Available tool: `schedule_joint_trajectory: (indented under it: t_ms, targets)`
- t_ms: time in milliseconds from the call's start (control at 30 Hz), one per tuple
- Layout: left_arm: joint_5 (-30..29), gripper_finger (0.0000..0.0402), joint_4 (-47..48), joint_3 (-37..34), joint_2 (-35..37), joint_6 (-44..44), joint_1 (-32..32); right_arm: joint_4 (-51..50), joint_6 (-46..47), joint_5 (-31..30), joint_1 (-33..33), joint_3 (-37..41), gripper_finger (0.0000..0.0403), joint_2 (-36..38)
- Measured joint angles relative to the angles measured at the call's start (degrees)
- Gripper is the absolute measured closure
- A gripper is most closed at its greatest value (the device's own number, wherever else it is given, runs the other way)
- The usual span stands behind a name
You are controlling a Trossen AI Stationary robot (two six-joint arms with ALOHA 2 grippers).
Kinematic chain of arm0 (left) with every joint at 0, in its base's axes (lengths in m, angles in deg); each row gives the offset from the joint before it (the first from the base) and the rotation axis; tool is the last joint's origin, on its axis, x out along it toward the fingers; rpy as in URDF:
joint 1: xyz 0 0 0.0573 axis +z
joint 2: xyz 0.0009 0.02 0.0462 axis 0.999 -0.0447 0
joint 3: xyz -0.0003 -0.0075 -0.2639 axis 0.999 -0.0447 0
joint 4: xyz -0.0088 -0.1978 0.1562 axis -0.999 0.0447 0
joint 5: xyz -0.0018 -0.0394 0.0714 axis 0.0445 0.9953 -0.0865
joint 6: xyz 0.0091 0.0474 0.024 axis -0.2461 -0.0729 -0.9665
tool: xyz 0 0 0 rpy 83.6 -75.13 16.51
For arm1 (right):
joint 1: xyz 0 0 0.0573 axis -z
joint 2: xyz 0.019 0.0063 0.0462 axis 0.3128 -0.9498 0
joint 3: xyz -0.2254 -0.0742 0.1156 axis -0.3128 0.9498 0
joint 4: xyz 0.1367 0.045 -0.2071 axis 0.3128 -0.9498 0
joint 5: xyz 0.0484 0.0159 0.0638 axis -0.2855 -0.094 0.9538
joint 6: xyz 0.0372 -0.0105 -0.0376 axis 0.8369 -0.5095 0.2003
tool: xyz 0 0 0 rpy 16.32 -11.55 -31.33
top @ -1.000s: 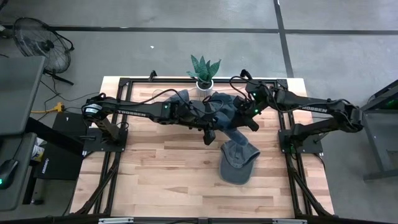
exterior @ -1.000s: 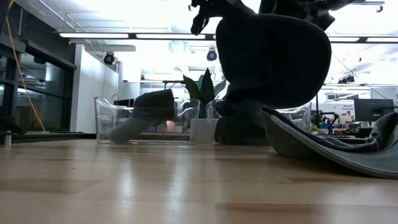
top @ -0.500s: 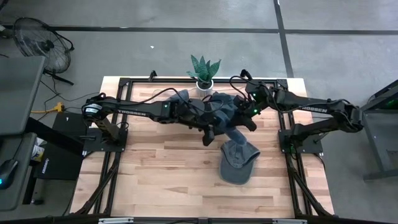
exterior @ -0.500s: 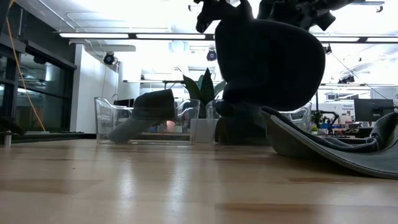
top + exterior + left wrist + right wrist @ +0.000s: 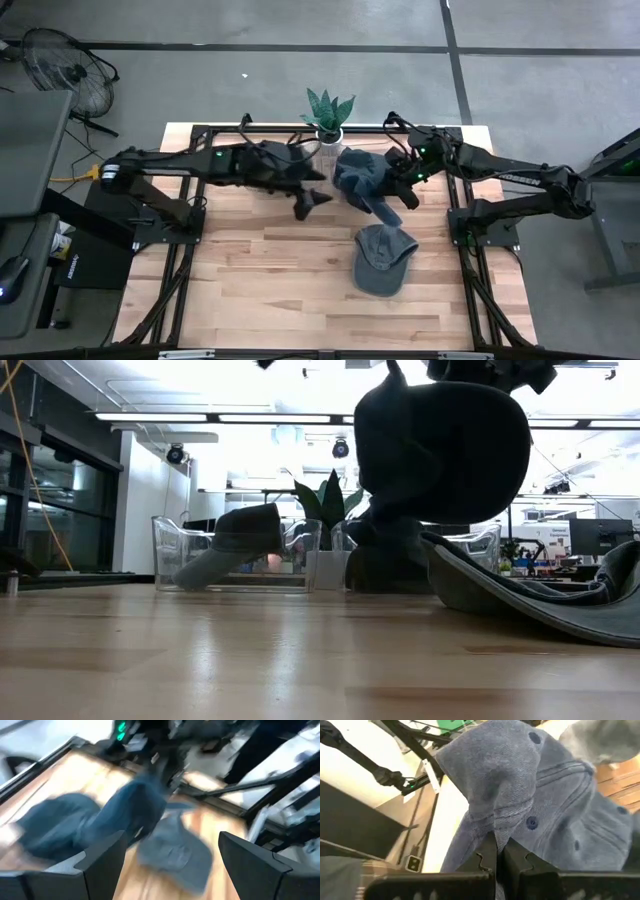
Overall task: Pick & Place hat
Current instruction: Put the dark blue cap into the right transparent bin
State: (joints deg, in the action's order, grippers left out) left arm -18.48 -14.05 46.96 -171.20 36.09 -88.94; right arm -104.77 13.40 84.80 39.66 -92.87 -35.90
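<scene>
You have four hats in sight, one potted plant and two clear bins. Nearest you, a grey-blue cap [image 5: 381, 260] lies flat on the tabletop [image 5: 250, 290], toward its right edge and roughly midway from the near edge to the far one; in the low view its brim sweeps across the right of the picture [image 5: 520, 595]. Behind it, the right gripper [image 5: 392, 178] has its jaws pinched tight on a fold of a blue denim hat [image 5: 362, 178], holding it raised off the wood; in the right wrist view the cloth [image 5: 530, 800] bunches up from between the closed fingers [image 5: 487, 852]. The left gripper [image 5: 312, 200] stands just beside that hat, toward the table's middle, its fingers spread wide with nothing between them; its wrist view shows both fingers [image 5: 105, 857] apart with the denim hat [image 5: 125, 815] and the flat cap [image 5: 175, 855] beyond, blurred. Along the far edge, a third hat [image 5: 232, 540] sits in a clear bin [image 5: 170, 550] left of the potted plant [image 5: 328, 112], and a second clear bin [image 5: 480, 545], with a fourth hat at it, shows to the plant's right
</scene>
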Motion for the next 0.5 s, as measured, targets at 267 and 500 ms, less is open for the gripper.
schedule_joint_trajectory:
  t_ms: [267,500]
  targets:
    - [-2.1,0.0104,6.48,-0.29,1.68,0.19,-0.02,-17.26,-13.33,-10.91,1.98,-11.92,0.0403,-0.12]
    - [-1.97,0.0115,9.12,-0.27,1.0,0.96,-0.02,-28.86,-29.68,-25.35,2.88,-21.89,0.0403,-2.81]
